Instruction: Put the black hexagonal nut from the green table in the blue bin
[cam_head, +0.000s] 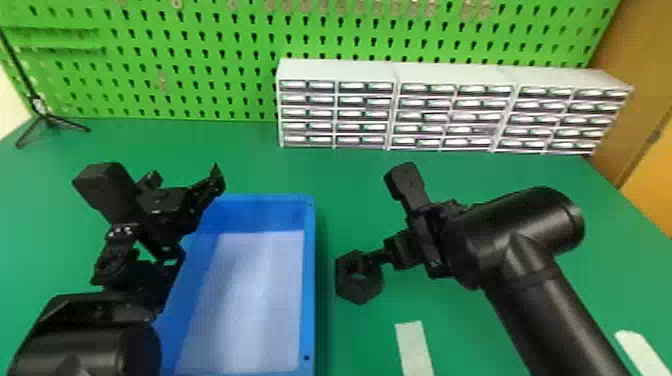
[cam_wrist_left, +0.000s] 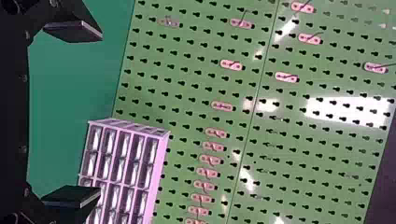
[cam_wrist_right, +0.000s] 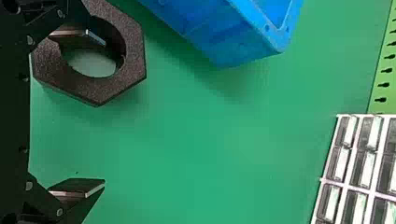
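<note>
back: green pegboard (cam_head: 215, 75), glare patches (cam_wrist_left: 350, 111) | before it: white drawer cabinets (cam_head: 455, 107) | left: black tripod (cam_head: 44, 114) | right: orange-brown surface (cam_head: 647, 75)

The green table (cam_head: 345, 172) carries drawer units (cam_head: 450, 102) at two o'clock, pale strips (cam_head: 414, 350) at four and five, the blue bin (cam_head: 260, 217) at seven, the nut (cam_head: 359, 294) (near it) at six, a tripod (cam_head: 45, 117) at ten.

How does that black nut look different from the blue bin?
The nut is black and six-sided; the bin is blue and boxy. The nut is far smaller than the bin. The nut has a hole right through, while the bin has a pale bottom. Both are hollow.
</note>
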